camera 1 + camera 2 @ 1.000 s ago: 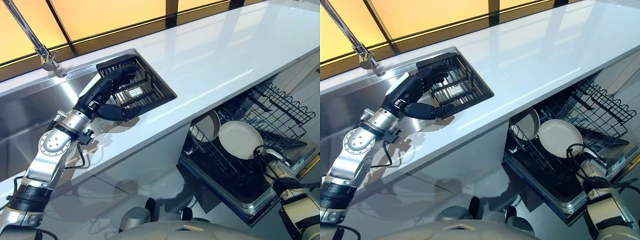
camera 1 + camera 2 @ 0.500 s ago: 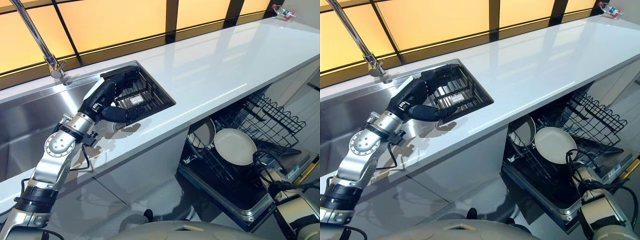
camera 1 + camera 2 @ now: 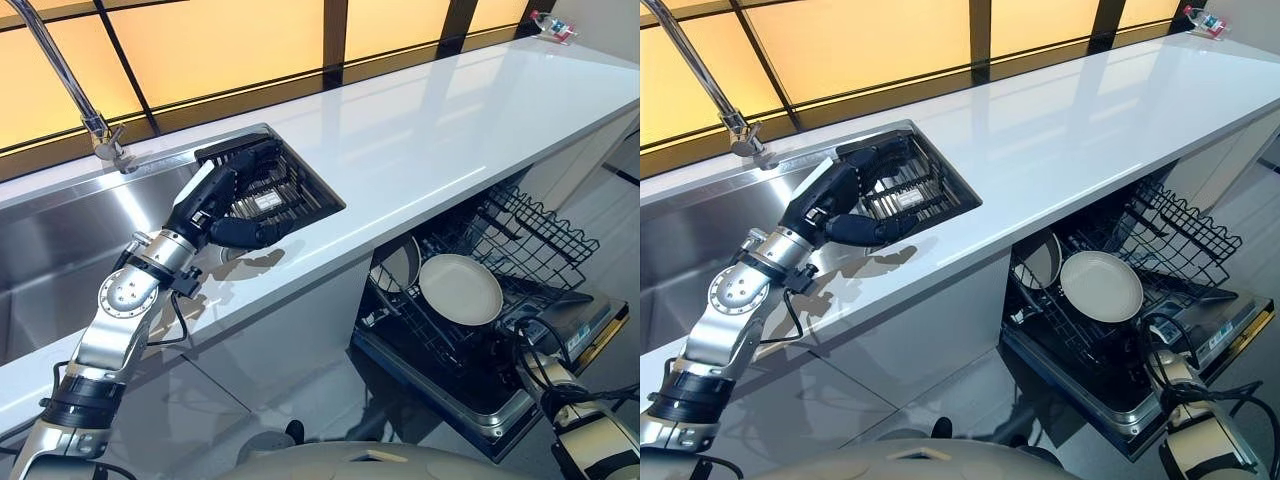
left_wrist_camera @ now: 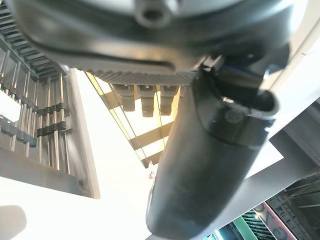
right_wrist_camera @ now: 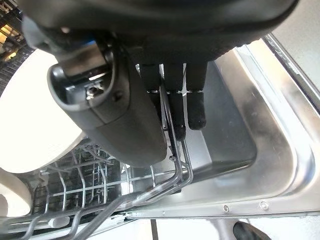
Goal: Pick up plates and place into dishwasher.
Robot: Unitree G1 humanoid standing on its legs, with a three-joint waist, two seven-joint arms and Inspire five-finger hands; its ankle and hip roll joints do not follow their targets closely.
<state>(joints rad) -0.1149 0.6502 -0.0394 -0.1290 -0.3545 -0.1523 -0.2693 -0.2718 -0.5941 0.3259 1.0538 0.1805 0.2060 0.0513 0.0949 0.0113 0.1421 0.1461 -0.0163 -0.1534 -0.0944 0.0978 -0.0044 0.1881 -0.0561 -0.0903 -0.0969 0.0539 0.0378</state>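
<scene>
Left eye view: plates (image 3: 460,289) stand in dishwasher rack (image 3: 440,330)

A kitchen is indicated, fitted out like a modern home or showroom. A long glossy white countertop (image 3: 440,130) is seen with a stainless steel sink (image 3: 60,240) set into it, a tall chrome faucet (image 3: 70,85) behind it and a dark wire drying rack (image 3: 275,185) in its corner. Under the counter an open dishwasher (image 3: 480,395) is seen, its black wire rack (image 3: 540,235) pulled out and white plates (image 3: 460,290) stood in it; amber-lit panels in dark frames (image 3: 230,45) are set behind the counter.
</scene>
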